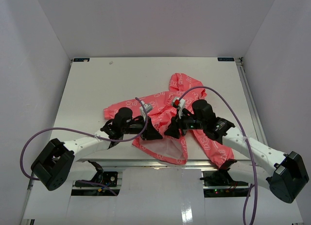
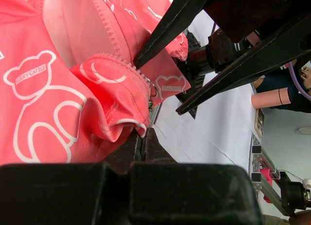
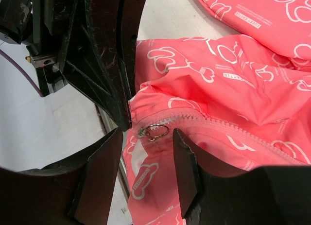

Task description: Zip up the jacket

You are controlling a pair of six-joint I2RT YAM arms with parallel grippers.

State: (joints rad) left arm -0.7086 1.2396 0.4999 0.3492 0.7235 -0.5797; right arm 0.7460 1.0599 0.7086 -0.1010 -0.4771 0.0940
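As the left hand (image 2: 142, 142) clamps the bottom corner of the coral-pink jacket (image 1: 163, 101) lying mid-tabletop (image 1: 97, 84), the right hand (image 3: 145, 137) hangs parted astride the zipper's ring pull (image 3: 156, 131); it should pinch the ring squarely, then draw along taut teeth.

We see a small coral-pink jacket (image 1: 158, 102) printed with white bear outlines, lying crumpled on the near half of the table (image 1: 97, 79), about midway across. Its hood (image 1: 184, 82) points toward the table's far edge, and white lining (image 1: 171, 149) shows beside the near edge. The zipper (image 3: 233, 131) ends at a metal ring pull (image 3: 156, 131) by the hem.
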